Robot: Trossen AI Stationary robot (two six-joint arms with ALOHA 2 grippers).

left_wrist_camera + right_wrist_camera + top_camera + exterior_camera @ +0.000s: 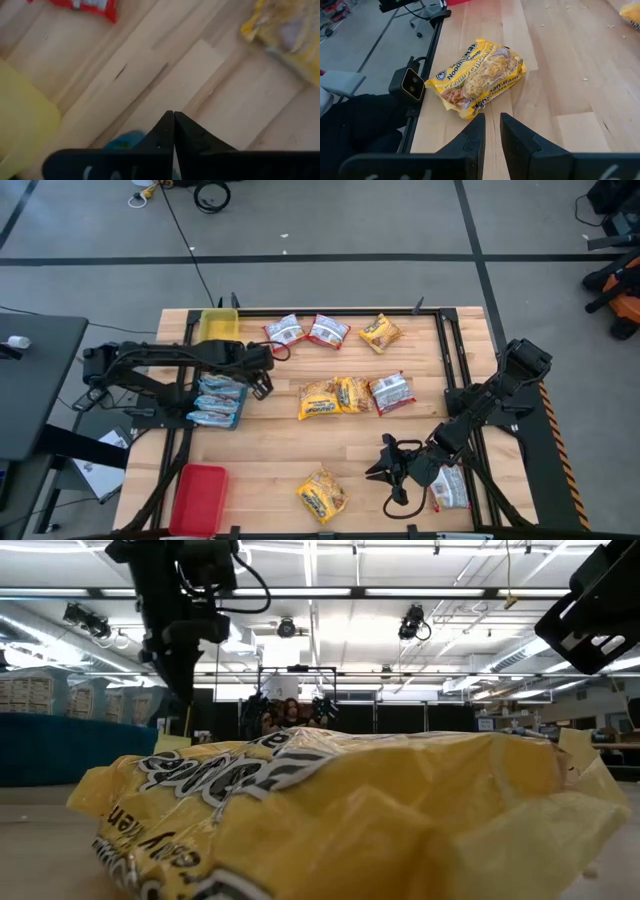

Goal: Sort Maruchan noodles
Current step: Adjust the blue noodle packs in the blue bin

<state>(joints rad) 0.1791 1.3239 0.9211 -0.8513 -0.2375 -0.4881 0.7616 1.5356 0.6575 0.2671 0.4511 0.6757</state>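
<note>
Maruchan noodle packets lie spread over the wooden table (270,450). Two red-and-white ones (285,332) (328,330) and a yellow one (380,333) lie at the far side. Two yellow ones (320,398) (352,393) and a red-and-white one (391,392) lie mid-table. Another yellow packet (322,495) (480,77) lies near the front edge. Pale blue packets fill the blue tray (218,402). My left gripper (264,372) (173,115) hangs shut and empty above bare wood beside that tray. My right gripper (383,467) (491,119) stands slightly open and empty, just short of the front yellow packet.
A yellow tray (218,325) stands at the far left and a red tray (198,498) at the near left. A red-and-white packet (450,488) lies under my right arm. A small camera (412,84) sits at the front edge. Bare wood lies between mid-table and the front.
</note>
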